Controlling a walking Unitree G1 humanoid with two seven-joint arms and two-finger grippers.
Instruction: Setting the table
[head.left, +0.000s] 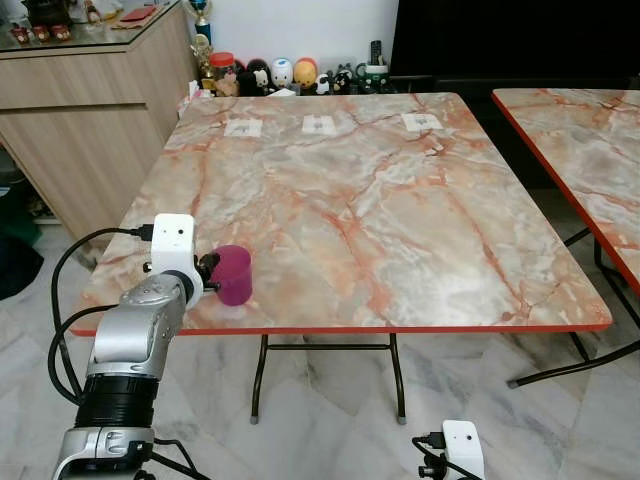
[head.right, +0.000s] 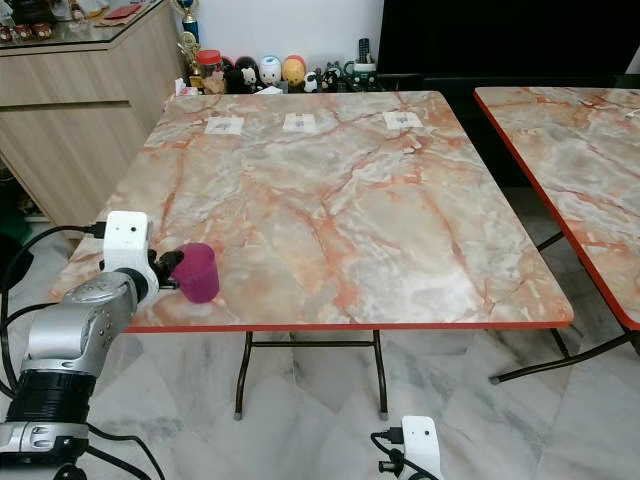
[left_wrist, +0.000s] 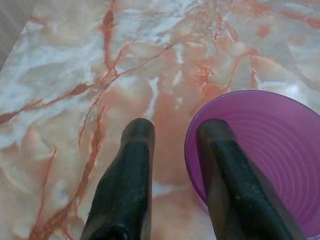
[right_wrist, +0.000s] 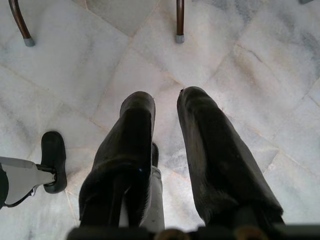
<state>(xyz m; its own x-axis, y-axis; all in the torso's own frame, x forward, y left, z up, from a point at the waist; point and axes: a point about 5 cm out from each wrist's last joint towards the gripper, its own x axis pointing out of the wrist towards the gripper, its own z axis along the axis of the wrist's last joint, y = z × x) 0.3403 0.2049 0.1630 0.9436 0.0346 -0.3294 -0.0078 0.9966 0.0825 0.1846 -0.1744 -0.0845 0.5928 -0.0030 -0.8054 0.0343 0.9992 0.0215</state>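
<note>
— So, what takes up most of the scene?

— That would be the square folding table with a pink-and-grey marbled top and red edge (head.left: 400, 220), standing on dark metal legs over a pale marble-tiled floor (head.left: 330, 420). A second table of the same marbled pattern (head.left: 590, 150) stands just beside it on the right, with a gap between them. A light wooden sideboard (head.left: 80, 120) stands at the far left, and a row of small figurines and jars (head.left: 290, 75) lines the wall behind the table.

— Anything lying on the tabletop?

— Three small white cards (head.left: 319, 125) sit in a row near the far edge. At the near left corner stands the purple plastic cup (head.left: 233, 275), upright, close to the red edge.

— And the arms?

— A silver left arm reaches over that corner. Its left gripper (left_wrist: 172, 150) has one black finger (left_wrist: 225, 175) inside the cup's rim and the other outside over the tabletop, with the wall between them but not yet pinched; the fingers are still well apart.

— The other one?

— Hanging idle low by the floor is the right gripper (right_wrist: 167, 130), its two fingers slightly parted with nothing between them, tiles and table feet beneath.
</note>
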